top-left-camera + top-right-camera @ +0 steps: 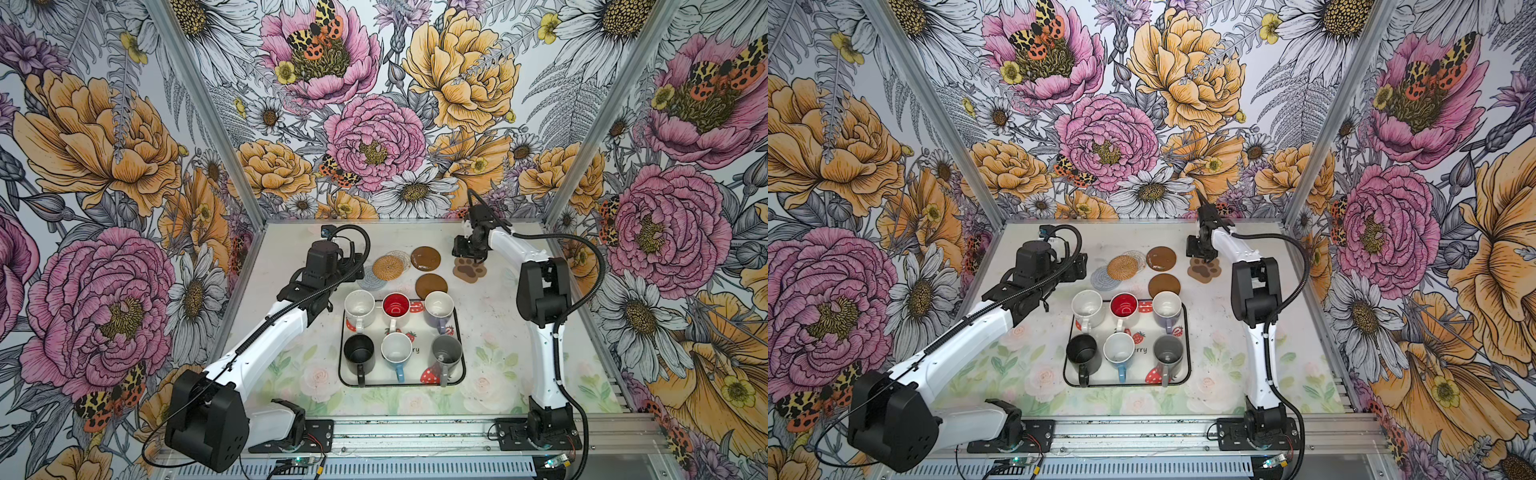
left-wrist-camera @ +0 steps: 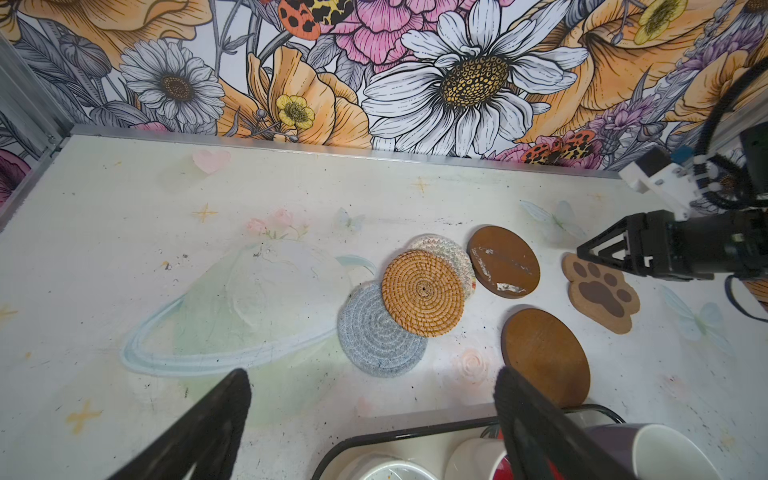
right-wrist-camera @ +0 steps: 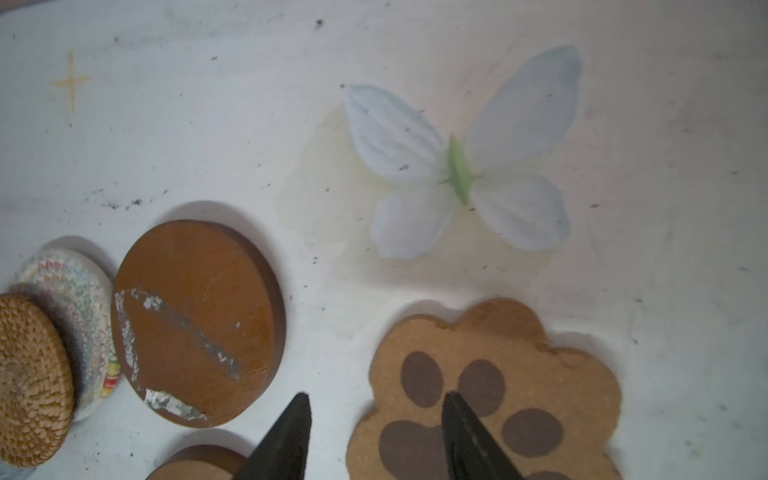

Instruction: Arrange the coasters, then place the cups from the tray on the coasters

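Observation:
Several coasters lie at the far middle of the table: a rattan one (image 1: 390, 267) overlaps a blue-grey one (image 1: 371, 279) and a white woven one (image 1: 400, 254), beside two brown discs (image 1: 425, 257) (image 1: 431, 286) and a paw coaster (image 3: 519, 365). My right gripper (image 3: 378, 397) is open low over the paw's edge, one finger above the paw, the other above bare table. My left gripper (image 2: 372, 374) is wide open and empty, between the blue-grey coaster (image 2: 380, 332) and the tray (image 1: 411, 385). Several cups stand on the tray, among them white (image 1: 360, 303), black (image 1: 358, 349) and grey (image 1: 446, 349).
The back wall's metal edge (image 2: 374, 151) runs close behind the coasters. The side walls close in the table on both sides. My arms' bases sit on the front rail (image 1: 415, 436). A bare stretch of table (image 2: 208, 270) lies on the blue-grey coaster's far side from the discs.

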{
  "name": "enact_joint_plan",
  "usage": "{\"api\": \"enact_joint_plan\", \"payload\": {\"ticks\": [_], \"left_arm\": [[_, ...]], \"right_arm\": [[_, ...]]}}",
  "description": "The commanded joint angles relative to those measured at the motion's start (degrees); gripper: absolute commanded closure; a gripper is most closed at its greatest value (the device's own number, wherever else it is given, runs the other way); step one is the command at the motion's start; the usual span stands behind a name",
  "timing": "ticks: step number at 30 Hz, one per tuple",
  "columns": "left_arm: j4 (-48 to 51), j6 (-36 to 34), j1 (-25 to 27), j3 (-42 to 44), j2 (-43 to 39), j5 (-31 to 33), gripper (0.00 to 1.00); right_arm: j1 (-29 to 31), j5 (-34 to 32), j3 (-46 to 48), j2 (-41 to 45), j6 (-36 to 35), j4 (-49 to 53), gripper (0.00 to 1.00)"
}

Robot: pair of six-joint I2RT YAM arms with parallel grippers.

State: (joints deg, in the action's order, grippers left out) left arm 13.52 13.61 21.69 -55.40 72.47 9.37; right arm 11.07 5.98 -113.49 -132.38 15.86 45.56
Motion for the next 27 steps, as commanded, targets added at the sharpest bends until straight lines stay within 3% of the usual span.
{"api": "enact_joint_plan", "payload": {"ticks": [1, 10, 27], "left_arm": [[-1.29, 0.72, 0.83, -0.11, -1.27, 0.20, 0.07], [-1.57, 0.72, 0.82, 0.55, -1.81, 0.41, 0.07], [-1.72, 0.72, 0.82, 0.62, -1.45, 0.23, 0.07]], "right_arm": [[2.18, -11.19, -3.05, -0.89, -3.10, 3.81, 0.46], [4.05, -22.87, -6.73, -5.06, -3.78, 7.04, 0.46], [4.92, -20.01, -7.40, -7.85, -2.96, 7.74, 0.46]]}}
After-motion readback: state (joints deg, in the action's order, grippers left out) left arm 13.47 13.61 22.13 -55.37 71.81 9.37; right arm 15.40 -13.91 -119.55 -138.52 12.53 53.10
